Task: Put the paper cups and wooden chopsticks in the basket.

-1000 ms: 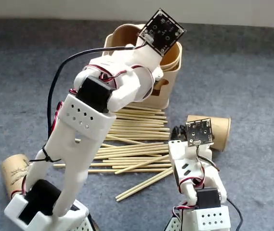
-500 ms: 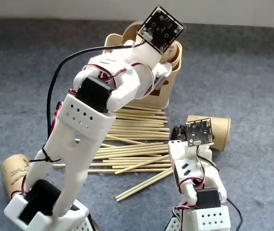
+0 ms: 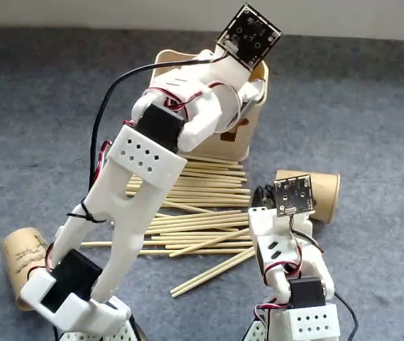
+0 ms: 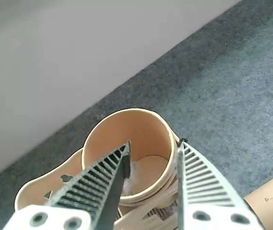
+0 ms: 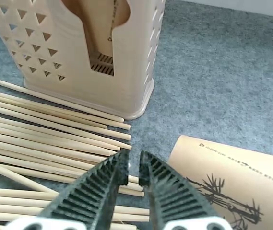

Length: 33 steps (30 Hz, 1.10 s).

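- Paper cup (image 4: 141, 128) stands mouth-up inside the basket (image 4: 33, 194). The basket is upright at the far side of the grey carpet (image 3: 379, 114), near a pale wall (image 4: 54, 57).
- We see the left gripper (image 4: 153, 148) over that cup with its jaws apart. One finger dips into the cup's mouth and the other is outside, so the rim runs between them, close to the outer finger. We cannot tell whether either finger touches the paper.
- From above, the left arm (image 3: 145, 185) stretches across the chopsticks and covers most of the basket's opening, so we cannot make out what else lies inside.
- Wooden chopsticks (image 3: 202, 202) lie loose on the carpet in a wide spread between the basket and the arms' bases. The farthest ones run along the basket's foot, and a few on the near side lie at a slant.
- A second cup (image 3: 324, 193) lies on its side on the carpet just beside the right arm's wrist, apart from the basket.
- A third cup (image 3: 23, 259) lies on its side beside the left arm's base, well apart from the basket.
- The right gripper (image 5: 134, 168) hangs low over the chopstick ends, between the spread and the second cup. Its jaws are drawn all but together, with a thin slit between them and nothing held.
- Through the tall cutout in the basket's wall we see tan paper, but we cannot tell which cup it belongs to.
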Available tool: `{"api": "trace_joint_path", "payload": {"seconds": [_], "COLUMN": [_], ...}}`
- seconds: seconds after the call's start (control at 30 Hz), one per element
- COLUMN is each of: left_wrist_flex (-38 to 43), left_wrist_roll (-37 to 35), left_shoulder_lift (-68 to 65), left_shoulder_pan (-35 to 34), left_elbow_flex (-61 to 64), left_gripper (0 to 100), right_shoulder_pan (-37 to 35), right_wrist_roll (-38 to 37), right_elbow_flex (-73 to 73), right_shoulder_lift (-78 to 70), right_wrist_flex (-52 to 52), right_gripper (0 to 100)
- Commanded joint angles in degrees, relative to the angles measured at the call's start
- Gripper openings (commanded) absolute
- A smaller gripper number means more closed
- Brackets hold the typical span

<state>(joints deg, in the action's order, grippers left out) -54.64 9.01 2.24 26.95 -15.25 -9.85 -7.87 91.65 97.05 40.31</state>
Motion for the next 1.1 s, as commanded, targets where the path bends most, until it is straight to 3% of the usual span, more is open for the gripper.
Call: {"api": "trace_joint_path", "payload": {"seconds": [0.0,0.2,0.4,0.87,1.07], "left_wrist_flex": [-2.37,-13.19,-22.15,-35.52,-40.09], "left_wrist_roll": [-0.53,-0.44,-0.44,-0.44,-0.44], "left_shoulder_lift": [2.51,9.71,16.13,18.07,18.07], "left_shoulder_pan": [-0.4,-0.84,-6.55,-19.56,-22.37], "left_elbow_flex": [-2.68,-2.24,-2.24,-2.15,-2.15], "left_gripper": [17,17,17,17,17], "right_shoulder_pan": [0.31,0.57,1.63,3.91,4.35], "right_wrist_roll": [-0.7,-0.7,-2.29,-3.87,-3.87], "right_elbow_flex": [-0.48,-0.75,-0.92,-27.12,-36.44], "right_shoulder_lift": [0.92,0.92,0.48,-0.04,-12.0], "right_wrist_flex": [-1.54,-1.27,-0.57,22.9,29.23], "right_gripper": [5.2,5.2,5.2,5.2,5.2]}}
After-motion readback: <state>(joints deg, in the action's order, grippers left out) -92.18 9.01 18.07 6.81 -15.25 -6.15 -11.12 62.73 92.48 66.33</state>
